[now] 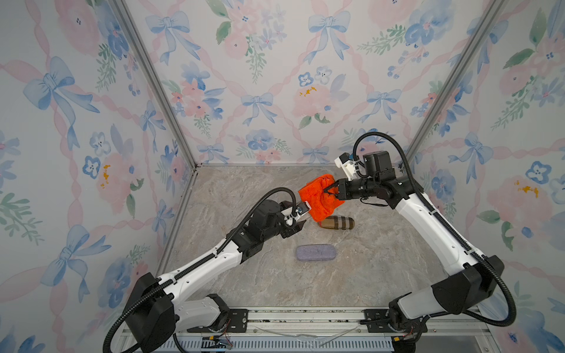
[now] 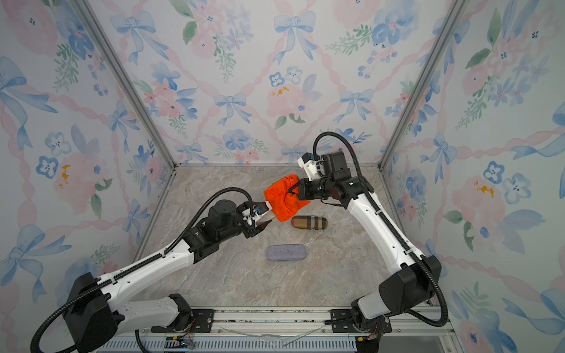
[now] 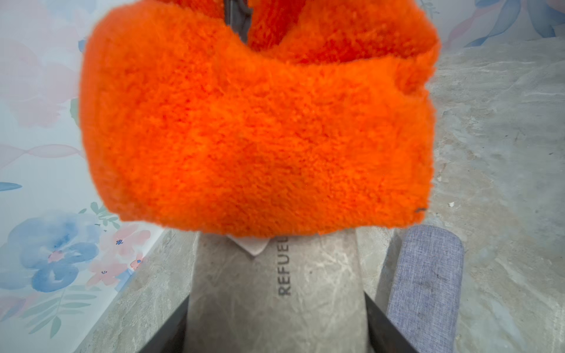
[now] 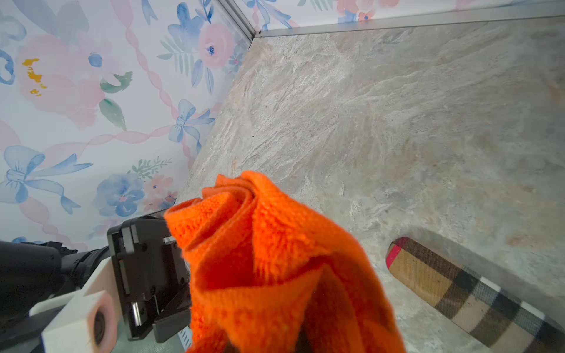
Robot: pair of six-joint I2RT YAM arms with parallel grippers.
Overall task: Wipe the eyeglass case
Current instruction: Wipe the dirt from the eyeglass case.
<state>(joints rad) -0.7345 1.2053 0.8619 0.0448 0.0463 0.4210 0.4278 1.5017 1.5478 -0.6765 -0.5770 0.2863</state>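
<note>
My left gripper [image 3: 276,330] is shut on a stone-grey eyeglass case [image 3: 244,290] printed "REFUEL", with a dark finger [image 3: 171,333] at each side of it. An orange fluffy cloth [image 3: 253,131] hangs over the case's far end and hides it there. My right gripper [image 1: 328,189] is shut on a bunched fold of that cloth [image 1: 318,198] and holds it above the table. In both top views the left gripper [image 2: 264,224] sits just left of and below the cloth [image 2: 282,198]. In the right wrist view the cloth [image 4: 269,259] covers the right jaws.
A tan plaid case [image 1: 337,222] lies on the marble table just right of the cloth's lower edge. A grey-blue fabric case [image 1: 316,253] lies nearer the front, also beside the held case [image 3: 425,290]. Floral walls enclose the back and both sides.
</note>
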